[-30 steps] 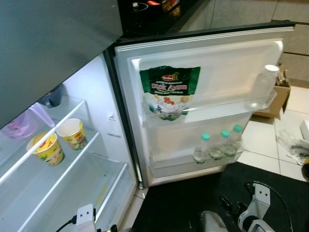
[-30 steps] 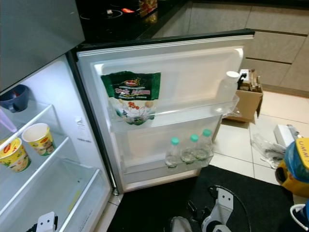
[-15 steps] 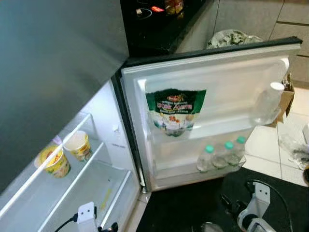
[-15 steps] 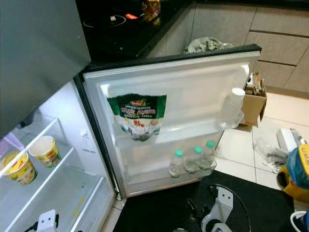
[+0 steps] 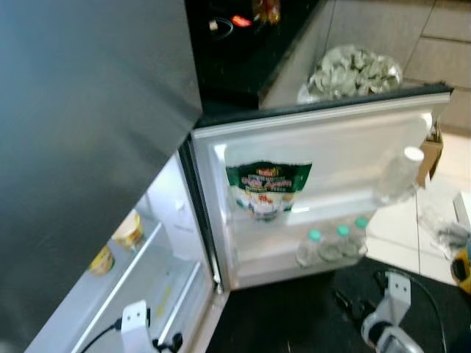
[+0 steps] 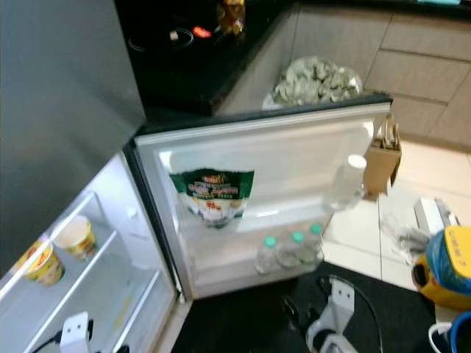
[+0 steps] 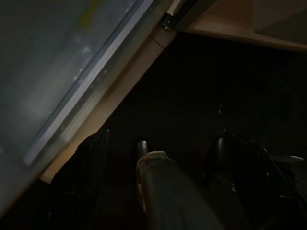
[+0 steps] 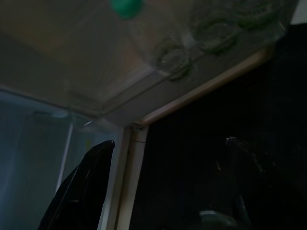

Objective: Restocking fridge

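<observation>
Two yellow cups [image 6: 59,250] on a fridge shelf [image 6: 88,276] at left, left gripper [image 7: 158,167] low by the fridge, fingers apart, green pouch [image 5: 268,187] and three bottles [image 5: 333,243] in the open door [image 6: 294,158], right gripper [image 8: 163,182] spread wide below.

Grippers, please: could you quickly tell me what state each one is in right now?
Left gripper: open, holding nothing.
Right gripper: open, holding nothing.

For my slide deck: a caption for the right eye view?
Open white fridge door holding green snack pouch and three green-capped bottles.
</observation>
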Tool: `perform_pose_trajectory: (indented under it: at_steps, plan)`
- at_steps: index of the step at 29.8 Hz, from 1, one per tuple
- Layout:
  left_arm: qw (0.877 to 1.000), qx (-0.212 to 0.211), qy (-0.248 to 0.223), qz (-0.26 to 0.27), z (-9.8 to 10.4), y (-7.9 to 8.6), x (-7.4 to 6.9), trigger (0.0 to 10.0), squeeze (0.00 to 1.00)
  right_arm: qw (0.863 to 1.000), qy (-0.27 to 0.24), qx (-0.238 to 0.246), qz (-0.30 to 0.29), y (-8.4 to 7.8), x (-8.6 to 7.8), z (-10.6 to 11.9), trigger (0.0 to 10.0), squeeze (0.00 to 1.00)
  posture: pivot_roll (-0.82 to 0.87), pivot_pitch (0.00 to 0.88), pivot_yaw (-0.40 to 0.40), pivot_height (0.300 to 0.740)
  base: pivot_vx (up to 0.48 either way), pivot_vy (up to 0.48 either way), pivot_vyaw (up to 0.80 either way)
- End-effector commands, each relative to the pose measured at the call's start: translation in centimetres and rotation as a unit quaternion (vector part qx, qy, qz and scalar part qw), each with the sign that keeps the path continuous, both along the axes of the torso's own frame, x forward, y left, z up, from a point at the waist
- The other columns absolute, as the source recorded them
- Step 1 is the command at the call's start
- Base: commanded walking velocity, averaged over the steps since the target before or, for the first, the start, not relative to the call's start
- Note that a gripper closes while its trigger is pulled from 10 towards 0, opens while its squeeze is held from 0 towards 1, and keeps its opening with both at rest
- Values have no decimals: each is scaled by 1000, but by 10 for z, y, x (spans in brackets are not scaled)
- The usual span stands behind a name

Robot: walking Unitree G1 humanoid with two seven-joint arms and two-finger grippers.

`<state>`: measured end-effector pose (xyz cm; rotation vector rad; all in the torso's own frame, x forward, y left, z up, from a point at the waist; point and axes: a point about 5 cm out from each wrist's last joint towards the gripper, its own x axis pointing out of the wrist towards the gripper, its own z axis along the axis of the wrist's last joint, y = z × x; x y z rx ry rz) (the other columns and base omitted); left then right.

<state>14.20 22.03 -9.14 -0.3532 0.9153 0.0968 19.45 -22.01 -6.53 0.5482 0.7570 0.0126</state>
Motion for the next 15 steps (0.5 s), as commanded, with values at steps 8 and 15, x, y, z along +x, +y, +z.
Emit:
perform_pose_trajectory:
  at_steps: [8,15]
  plan:
    - [1000,0,18,-10,-5,-5,-10,10000,0,1000,-3,0,5,0,0,0,10000,0,-17,0,17,740,0,0,0]
    - [1000,-2,28,-10,-7,-9,-14,10000,0,1000,5,1,6,3,-3,-2,10000,0,-14,0,5,740,0,0,0]
